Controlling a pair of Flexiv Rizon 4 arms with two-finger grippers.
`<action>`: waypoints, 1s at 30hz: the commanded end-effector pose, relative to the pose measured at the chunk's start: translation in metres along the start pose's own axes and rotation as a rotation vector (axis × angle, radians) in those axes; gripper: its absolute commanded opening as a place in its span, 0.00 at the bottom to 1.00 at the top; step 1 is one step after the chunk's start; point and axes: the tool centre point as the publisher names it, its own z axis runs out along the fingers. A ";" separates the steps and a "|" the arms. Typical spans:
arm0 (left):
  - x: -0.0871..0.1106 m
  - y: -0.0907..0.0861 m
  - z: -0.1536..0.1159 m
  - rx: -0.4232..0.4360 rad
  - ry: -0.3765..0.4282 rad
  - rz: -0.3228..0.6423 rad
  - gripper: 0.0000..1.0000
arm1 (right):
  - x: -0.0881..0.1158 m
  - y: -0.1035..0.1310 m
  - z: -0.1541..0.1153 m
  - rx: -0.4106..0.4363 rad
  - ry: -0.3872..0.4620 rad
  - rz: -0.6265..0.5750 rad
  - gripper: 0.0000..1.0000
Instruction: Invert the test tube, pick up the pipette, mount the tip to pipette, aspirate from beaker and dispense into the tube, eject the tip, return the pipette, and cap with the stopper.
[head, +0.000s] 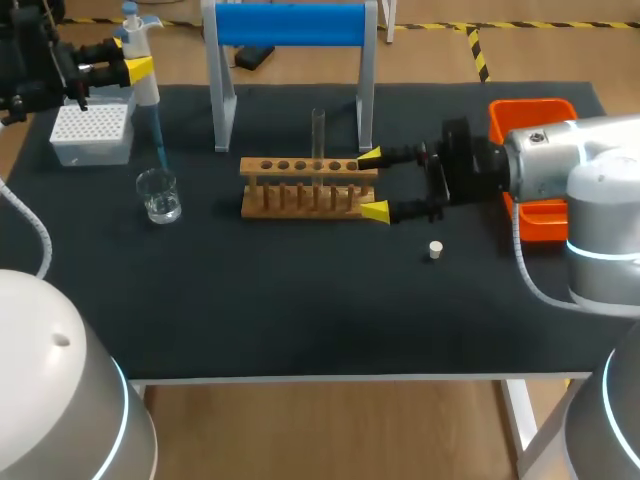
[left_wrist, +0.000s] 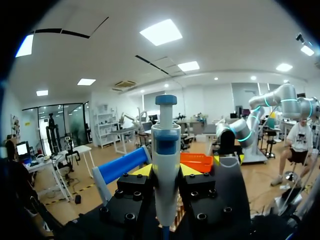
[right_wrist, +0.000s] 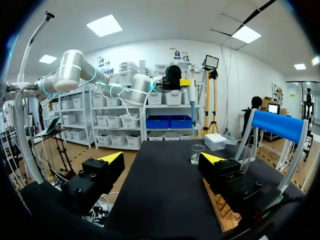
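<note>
Table: black-topped table (head: 300, 320), bearing everything.
Stand: blue-barred white frame (head: 290, 25), far middle.
Right claw (head: 372, 184): fingers wide apart, both higher than the rack's right end.
Left claw (head: 135, 68): far left, clamped on the pipette.
Rack: wooden test tube rack (head: 300, 190), centre.
Tray: orange plastic tray (head: 530, 115), far right.
Tip box: white tip box (head: 92, 132), far left.
Pipette: white and blue pipette (head: 145, 75), upright, thin blue tip down, higher than the beaker's rim.
Beaker: clear glass beaker (head: 159, 195), left of the rack.
Tube: clear glass test tube (head: 318, 130), upright in the rack.
Stopper: small white stopper (head: 435, 250), near right of the rack.
</note>
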 end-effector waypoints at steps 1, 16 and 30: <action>0.000 0.001 0.001 0.002 -0.002 0.001 0.00 | 0.001 0.001 0.003 0.004 -0.011 0.017 1.00; 0.000 0.001 0.001 0.002 -0.002 0.001 0.00 | -0.005 -0.004 0.079 0.189 -0.172 0.045 1.00; 0.000 0.001 0.001 0.002 -0.002 0.001 0.00 | -0.017 -0.028 0.136 0.242 -0.260 0.114 1.00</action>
